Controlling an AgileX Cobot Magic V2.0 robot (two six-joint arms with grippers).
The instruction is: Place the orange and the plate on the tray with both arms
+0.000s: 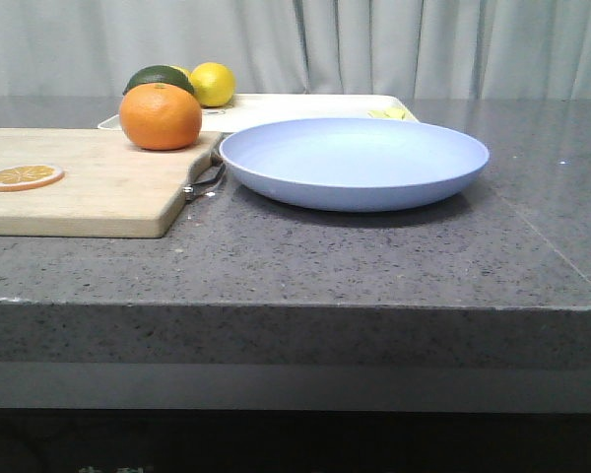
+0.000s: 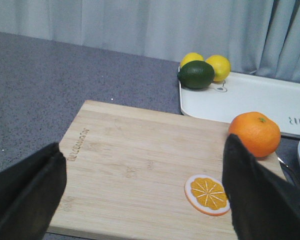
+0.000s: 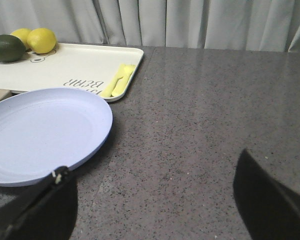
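Nothing grasped yet. Both grippers (image 2: 145, 200) (image 3: 155, 200) gaped empty. Orange (image 1: 160, 116) sat on board's (image 1: 79, 187) far right corner; plate (image 1: 355, 163) off tray (image 1: 305, 106). Next: reach, grip each.

Soft, even light is falling from above; my plate (image 1: 354, 163) is casting a faint shadow on the counter (image 1: 374, 256), and my near fingers (image 2: 25, 195) are blurring.

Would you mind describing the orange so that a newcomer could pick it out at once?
Start at the light wooden cutting board beside the pale-blue plate. The orange sits at the board's far corner, just before the cream tray. It is a whole bright-orange ball, unlike the flat dried slice on the board or the yellow lemons on the tray.
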